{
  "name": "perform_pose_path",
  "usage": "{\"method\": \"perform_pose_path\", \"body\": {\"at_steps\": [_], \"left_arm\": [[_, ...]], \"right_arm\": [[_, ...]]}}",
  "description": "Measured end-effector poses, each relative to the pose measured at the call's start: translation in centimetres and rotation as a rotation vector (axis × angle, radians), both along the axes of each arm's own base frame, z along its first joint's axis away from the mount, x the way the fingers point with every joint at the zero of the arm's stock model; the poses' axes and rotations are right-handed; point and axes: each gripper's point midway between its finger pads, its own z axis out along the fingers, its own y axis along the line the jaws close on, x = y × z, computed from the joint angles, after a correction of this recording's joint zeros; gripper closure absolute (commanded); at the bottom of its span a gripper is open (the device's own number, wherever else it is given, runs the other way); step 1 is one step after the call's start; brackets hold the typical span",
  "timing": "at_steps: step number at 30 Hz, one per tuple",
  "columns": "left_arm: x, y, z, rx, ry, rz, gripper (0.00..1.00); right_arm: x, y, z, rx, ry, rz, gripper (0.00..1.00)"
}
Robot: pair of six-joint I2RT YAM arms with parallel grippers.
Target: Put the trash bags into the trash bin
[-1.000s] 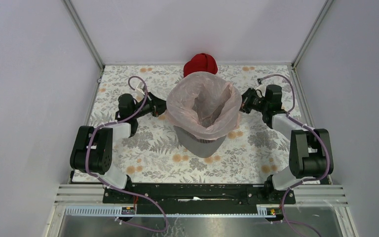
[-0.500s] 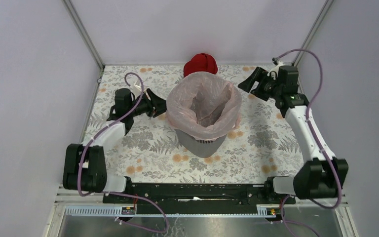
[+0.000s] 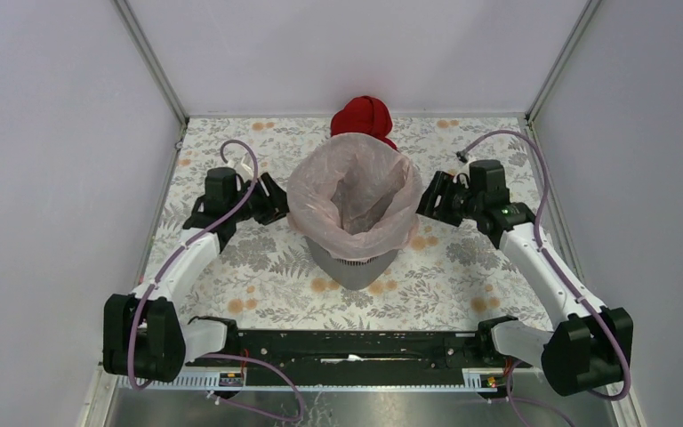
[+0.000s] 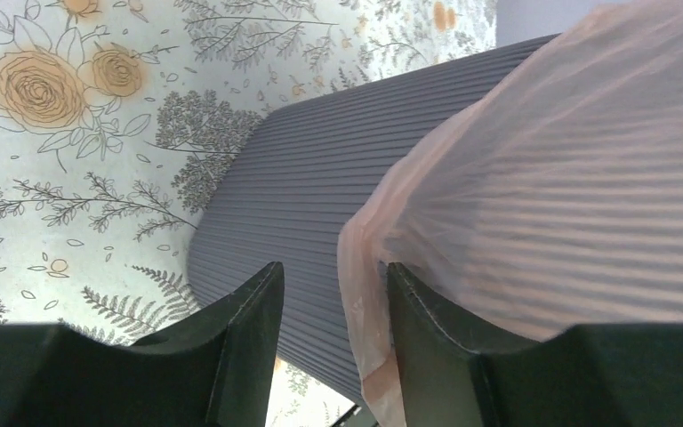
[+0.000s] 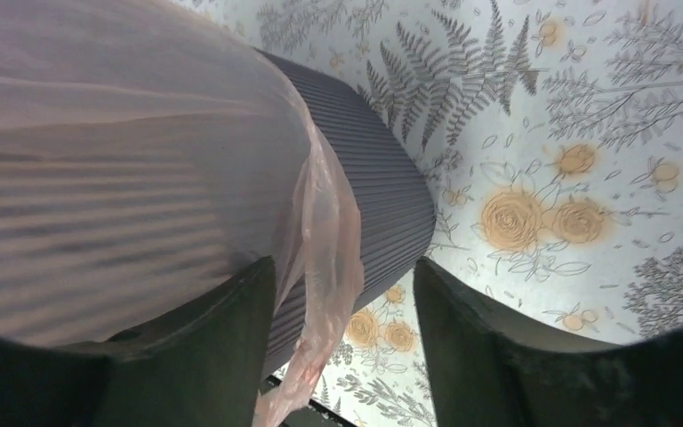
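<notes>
Fingers point(image 4: 242, 342) of the left gripper point(image 4: 333, 271) stood apart, clamped on nothing; in the gap between them lay the ribbed grey wall of the trash bin point(image 4: 302, 205) and the loose hem of the trash bag point(image 4: 551, 178), which hung close by the inner face of one finger, contact not resolved. Fingers point(image 5: 476, 347) of the right gripper point(image 5: 345, 267) were likewise spread wide; the same grey wall point(image 5: 382, 196) and a hanging pink hem point(image 5: 142, 160) filled their gap.

From above, the left arm point(image 3: 182, 262) ran from a folded elbow at the near left corner up along the table point(image 3: 231, 267); its left gripper point(image 3: 274, 197) pointed sideways at the bin's left flank, just beside the bag's skirt. The right arm point(image 3: 542, 262) mirrored this from the near right corner; its right gripper point(image 3: 427, 197) pointed inward at the bin's right flank. Purple cables point(image 3: 231, 151) looped over each wrist.

The trash bin point(image 3: 349, 265) stood upright at mid-table between the two grippers. The trash bag point(image 3: 320, 191) lined it, mouth open, with the film folded over the rim and draped down the upper walls. A red cloth bundle point(image 3: 362, 114) lay behind the bin at the back wall.
</notes>
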Motion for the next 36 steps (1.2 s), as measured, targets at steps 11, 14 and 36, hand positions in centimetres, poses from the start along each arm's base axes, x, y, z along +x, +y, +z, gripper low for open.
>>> {"method": "perform_pose_path", "body": {"at_steps": [11,14,36], "left_arm": [[-1.3,-2.4,-2.9,0.044,0.053,-0.047,0.67],[-1.7,-2.3,-3.6,0.048,0.07,-0.047,0.66],[-2.4,-2.4,-4.5,0.048,0.089,-0.06,0.6]], "right_arm": [[-0.1,-0.9,-2.2,-0.11,0.033,-0.025,0.31],[0.9,-2.5,0.6,-0.195,-0.002,-0.088,0.22],[-1.4,15.2,8.4,-0.455,-0.113,0.459,0.51]]}}
